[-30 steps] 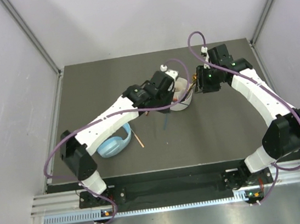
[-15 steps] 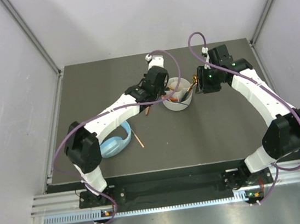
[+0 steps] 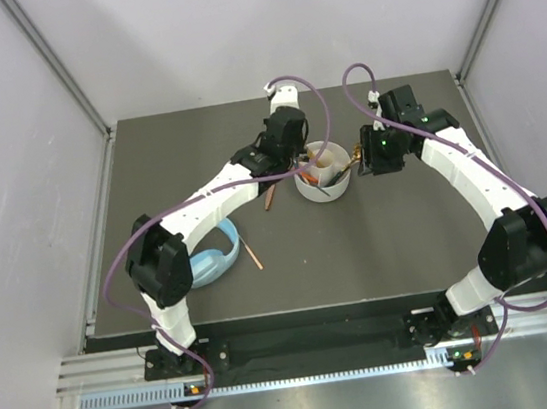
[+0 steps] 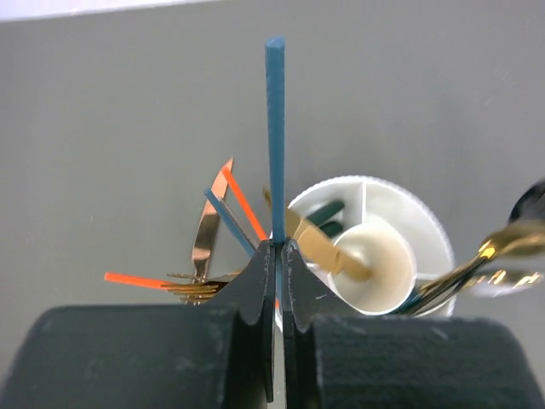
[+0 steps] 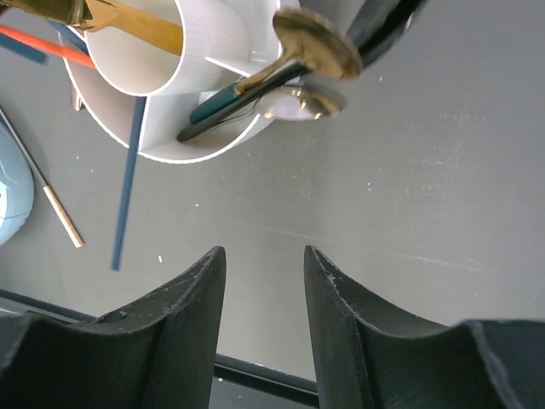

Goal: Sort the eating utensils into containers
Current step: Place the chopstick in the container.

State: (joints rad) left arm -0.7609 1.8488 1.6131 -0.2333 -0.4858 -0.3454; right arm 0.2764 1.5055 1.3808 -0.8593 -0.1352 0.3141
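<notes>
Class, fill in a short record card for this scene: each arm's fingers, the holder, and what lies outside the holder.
Left fingers: shut on dark teal chopstick
Right fingers: open, empty
Holder: white holder, divided inside; gold spoon leaning out over its rim
Outside it: dark chopstick with a tan end, copper-coloured utensil, light blue headphones
</notes>
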